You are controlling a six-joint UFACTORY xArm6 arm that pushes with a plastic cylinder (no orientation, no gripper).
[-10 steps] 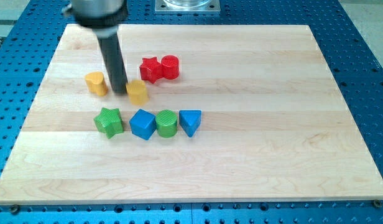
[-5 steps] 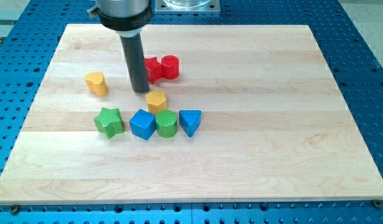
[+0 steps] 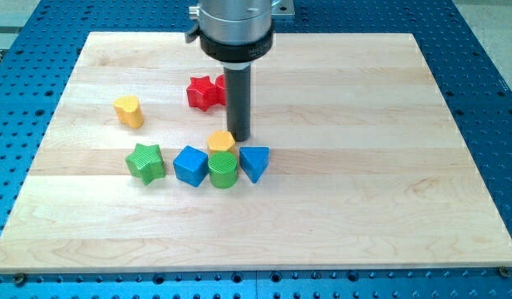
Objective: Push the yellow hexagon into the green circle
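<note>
So nearest the worktop's (image 3: 339, 216) bottom edge we've got the green circle (image 3: 224, 169), with the yellow hexagon (image 3: 221, 141) touching it from behind. Our tip (image 3: 239, 136) sits just right of the hexagon. No jaws on this rig, just the rod. Red star (image 3: 201, 92) sits further back.

This is a robotics lab bench set up for a tabletop pushing experiment. A pale, varnished wooden board (image 3: 322, 208) made of glued strips lies on a blue metal breadboard plate (image 3: 489, 66) drilled with a regular grid of mounting holes. A grey metal mounting flange (image 3: 283, 8) sits at the view's top edge. Small, bright, 3D-printed-looking plastic blocks, such as a green star-shaped block (image 3: 145, 162), serve as test pieces.
</note>
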